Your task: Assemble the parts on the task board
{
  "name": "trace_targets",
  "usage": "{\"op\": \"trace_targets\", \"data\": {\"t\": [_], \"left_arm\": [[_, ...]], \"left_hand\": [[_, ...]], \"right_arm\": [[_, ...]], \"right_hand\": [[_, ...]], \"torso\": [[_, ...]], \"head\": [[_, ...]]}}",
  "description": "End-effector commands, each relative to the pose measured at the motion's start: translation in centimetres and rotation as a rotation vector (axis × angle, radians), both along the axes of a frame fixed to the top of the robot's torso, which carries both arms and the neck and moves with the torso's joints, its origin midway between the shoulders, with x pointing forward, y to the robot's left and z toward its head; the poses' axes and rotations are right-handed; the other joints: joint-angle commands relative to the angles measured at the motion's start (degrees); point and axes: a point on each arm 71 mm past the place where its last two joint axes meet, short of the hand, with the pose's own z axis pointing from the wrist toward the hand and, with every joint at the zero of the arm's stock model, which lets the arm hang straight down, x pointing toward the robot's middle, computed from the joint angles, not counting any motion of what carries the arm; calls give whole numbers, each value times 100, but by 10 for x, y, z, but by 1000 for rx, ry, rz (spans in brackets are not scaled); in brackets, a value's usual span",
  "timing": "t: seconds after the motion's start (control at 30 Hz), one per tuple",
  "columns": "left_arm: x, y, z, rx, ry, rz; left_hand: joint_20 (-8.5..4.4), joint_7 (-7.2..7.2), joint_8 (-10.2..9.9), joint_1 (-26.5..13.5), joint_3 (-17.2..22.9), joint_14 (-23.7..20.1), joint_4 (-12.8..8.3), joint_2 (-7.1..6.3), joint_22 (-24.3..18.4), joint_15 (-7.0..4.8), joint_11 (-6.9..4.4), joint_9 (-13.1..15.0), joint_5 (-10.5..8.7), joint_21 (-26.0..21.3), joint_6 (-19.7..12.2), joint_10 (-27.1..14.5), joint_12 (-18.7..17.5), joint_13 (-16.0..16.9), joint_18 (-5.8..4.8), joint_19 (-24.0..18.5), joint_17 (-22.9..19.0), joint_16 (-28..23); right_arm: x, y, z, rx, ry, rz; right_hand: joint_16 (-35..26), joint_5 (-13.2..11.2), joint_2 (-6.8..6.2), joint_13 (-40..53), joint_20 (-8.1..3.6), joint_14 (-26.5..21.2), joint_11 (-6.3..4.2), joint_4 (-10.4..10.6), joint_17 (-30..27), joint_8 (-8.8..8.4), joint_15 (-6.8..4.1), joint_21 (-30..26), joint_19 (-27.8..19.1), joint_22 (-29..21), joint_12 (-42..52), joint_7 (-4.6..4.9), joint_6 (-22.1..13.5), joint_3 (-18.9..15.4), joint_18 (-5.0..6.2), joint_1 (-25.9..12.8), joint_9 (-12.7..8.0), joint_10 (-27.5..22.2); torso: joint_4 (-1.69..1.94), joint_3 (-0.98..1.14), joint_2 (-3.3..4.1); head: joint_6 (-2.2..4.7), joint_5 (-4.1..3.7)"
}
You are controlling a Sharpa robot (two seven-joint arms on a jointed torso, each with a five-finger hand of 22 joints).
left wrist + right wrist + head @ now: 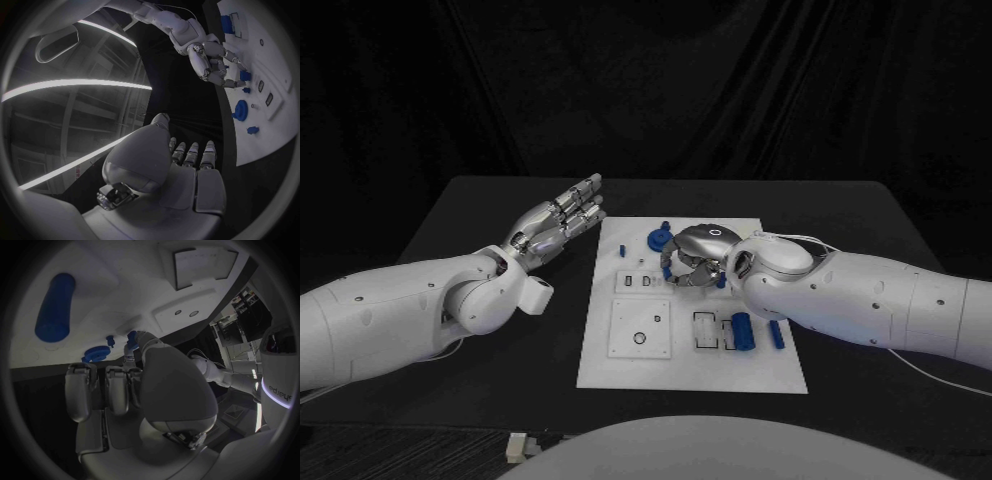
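The white task board [625, 370] lies in the middle of the black table. My right hand [697, 250] is over its far middle with the fingers curled above it. In the left wrist view the right hand [212, 62] has its fingertips at a small blue part [245, 75]. The right wrist view shows that small blue part [132, 336] pinched at a fingertip. A blue gear [95, 354] and a small blue peg [110, 340] stand close by. My left hand [560, 220] hovers flat above the table just left of the board, fingers straight and holding nothing.
Two blue cylinders [741, 330] lie beside a slot on the board's near right. A white square insert [640, 328] sits on the board's near left. Small blue pieces [653, 240] stand at its far edge. Bare black table [473, 210] surrounds the board.
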Motion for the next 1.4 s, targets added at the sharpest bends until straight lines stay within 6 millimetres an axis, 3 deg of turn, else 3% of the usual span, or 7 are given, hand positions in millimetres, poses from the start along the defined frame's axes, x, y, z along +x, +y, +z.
{"op": "trace_targets", "data": {"t": [0.03,0.13,0.73,1.03,1.23,1.3,1.4], "left_arm": [[-1,-2,1,-15,-6,-9],[-1,-2,0,-15,-3,-13],[-1,-2,-1,-15,2,-16],[-1,-2,-1,-15,4,-17],[-1,-2,-2,-14,4,-15],[-1,-2,-2,-14,4,-15],[-2,-1,-1,-11,4,-10]], "left_hand": [[27,110,52,-9,44,-2,-11,-26,7,10,-15,18,4,23,94,0,-20,-8,65,-3,-10,-21],[30,351,124,-3,57,-2,-19,-21,8,10,-62,59,7,23,383,0,-20,-8,66,-2,-10,-21],[31,366,141,0,61,-2,-22,-19,7,6,-44,66,10,23,441,0,-20,-8,67,-3,-10,-21],[30,369,142,1,63,-2,-24,-19,7,2,-37,65,11,23,442,0,-20,-8,67,-2,-10,-21],[30,369,142,1,63,-2,-24,-19,7,2,-37,65,11,23,442,0,-20,-8,67,-2,-10,-21],[30,369,142,1,63,-2,-24,-19,7,2,-37,65,11,23,442,0,-20,-8,67,-2,-10,-21],[30,369,142,1,63,-2,-24,-19,7,2,-37,65,11,23,442,0,-20,-8,67,-2,-10,-21]], "right_arm": [[0,-1,-4,-32,18,-16],[1,-1,-6,-40,25,-17],[0,0,-8,-47,34,-12],[0,0,-8,-48,36,-12],[0,-2,-7,-36,23,-14],[0,-3,-5,-25,13,-15],[0,-6,0,3,-14,-16]], "right_hand": [[17,-35,7,1505,23,590,33,-23,1508,-18,35,-27,313,1342,20,-11,-44,-4,33,-5,-6,603],[17,-47,12,1505,26,590,36,-37,1508,-22,39,-35,308,1339,20,-8,-58,2,35,-1,-8,603],[17,-248,-1,1505,58,590,55,-157,1508,-197,62,-66,291,1329,20,13,-478,26,43,-85,-101,603],[17,-876,-35,1505,47,590,26,-254,1508,-564,42,-107,269,1315,20,-28,-1185,-27,54,-167,-418,603],[17,-1211,-76,1505,24,590,-7,-225,1508,-697,15,-150,245,1301,20,-69,-1401,-114,65,-219,-572,603],[17,-1289,-97,1505,18,590,-13,-202,1508,-708,9,-165,236,1295,20,-74,-1419,-140,69,-228,-601,603],[17,-1677,-211,1505,0,590,-37,10,1508,-714,-6,-204,214,1283,20,-91,-1433,-268,78,-287,-693,603]], "torso": [[1,0,0],[1,0,0],[-2,-1,-3],[0,1,-1],[0,1,-3],[0,0,-3],[-2,0,-4]], "head": [[-1,6],[-1,6],[-1,-8],[-1,-9],[-1,-7],[-1,-6],[-1,-14]]}}
